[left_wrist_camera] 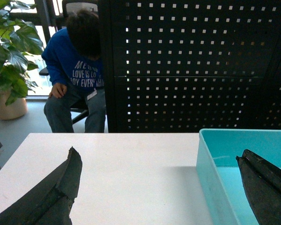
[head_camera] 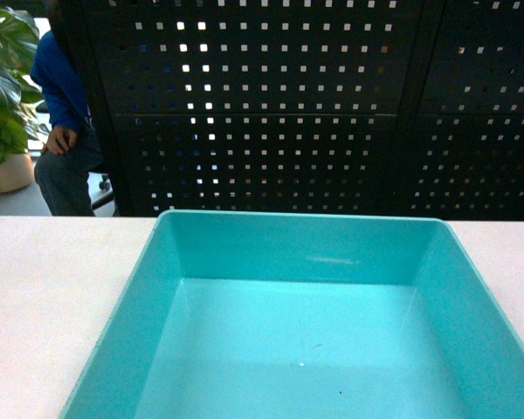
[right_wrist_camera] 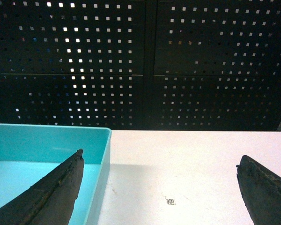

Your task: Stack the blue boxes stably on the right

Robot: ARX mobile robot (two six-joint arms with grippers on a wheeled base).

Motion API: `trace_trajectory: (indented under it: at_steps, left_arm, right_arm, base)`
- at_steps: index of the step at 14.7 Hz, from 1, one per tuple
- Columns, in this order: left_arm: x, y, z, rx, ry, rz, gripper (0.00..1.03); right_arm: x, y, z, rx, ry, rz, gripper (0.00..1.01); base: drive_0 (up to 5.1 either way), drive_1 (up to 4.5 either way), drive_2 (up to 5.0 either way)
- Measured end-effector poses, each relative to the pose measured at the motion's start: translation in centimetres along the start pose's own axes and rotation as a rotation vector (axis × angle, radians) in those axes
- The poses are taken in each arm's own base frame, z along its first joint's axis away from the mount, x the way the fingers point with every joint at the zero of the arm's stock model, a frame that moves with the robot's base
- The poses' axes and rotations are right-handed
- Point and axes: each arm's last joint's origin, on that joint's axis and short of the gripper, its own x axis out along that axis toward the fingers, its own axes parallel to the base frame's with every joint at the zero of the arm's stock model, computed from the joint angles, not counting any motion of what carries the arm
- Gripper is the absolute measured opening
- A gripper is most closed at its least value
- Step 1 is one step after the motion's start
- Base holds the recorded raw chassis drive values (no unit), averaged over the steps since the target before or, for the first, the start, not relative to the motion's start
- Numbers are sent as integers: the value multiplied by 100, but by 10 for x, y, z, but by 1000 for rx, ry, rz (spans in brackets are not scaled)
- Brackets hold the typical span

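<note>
One light turquoise blue box (head_camera: 297,249) rests on the white table (head_camera: 44,288), filling the lower middle of the head view; it holds nothing. Neither gripper shows in the head view. My left gripper (left_wrist_camera: 158,153) is open and straddles the box's left wall (left_wrist_camera: 210,178), its right finger (left_wrist_camera: 267,187) over the box's inside and its left finger (left_wrist_camera: 61,187) over bare table. My right gripper (right_wrist_camera: 161,156) is open too and straddles the box's right wall (right_wrist_camera: 103,173). Its left finger (right_wrist_camera: 56,187) hangs over the inside, its right finger (right_wrist_camera: 267,192) over the table.
A black perforated panel (head_camera: 314,105) stands right behind the table's far edge. A person in a blue sweatshirt (left_wrist_camera: 72,70) sits behind the table at the back left, beside a potted plant (left_wrist_camera: 9,61). A small printed square mark (right_wrist_camera: 169,201) lies on the table right of the box.
</note>
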Motion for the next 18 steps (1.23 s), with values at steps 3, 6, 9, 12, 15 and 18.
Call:
trace_trajectory:
  at_steps: [3,6,9,12,15,18]
  left_arm:
    - [0,0,0,0,0,0,98]
    - [0,0,0,0,0,0,98]
    - [0,0,0,0,0,0,98]
    - [0,0,0,0,0,0,98]
    - [0,0,0,0,0,0,98]
    - [0,0,0,0,0,0,98]
  right_arm:
    - [0,0,0,0,0,0,98]
    - [0,0,0,0,0,0,98]
    - [0,0,0,0,0,0,98]
    - [0,0,0,0,0,0,98]
    - [0,0,0,0,0,0,98]
    - [0,0,0,0,0,0,98]
  base:
    - [0,0,0]
    - [0,0,0]
    - [0,0,0]
    - [0,0,0]
    - [0,0,0]
    - [0,0,0]
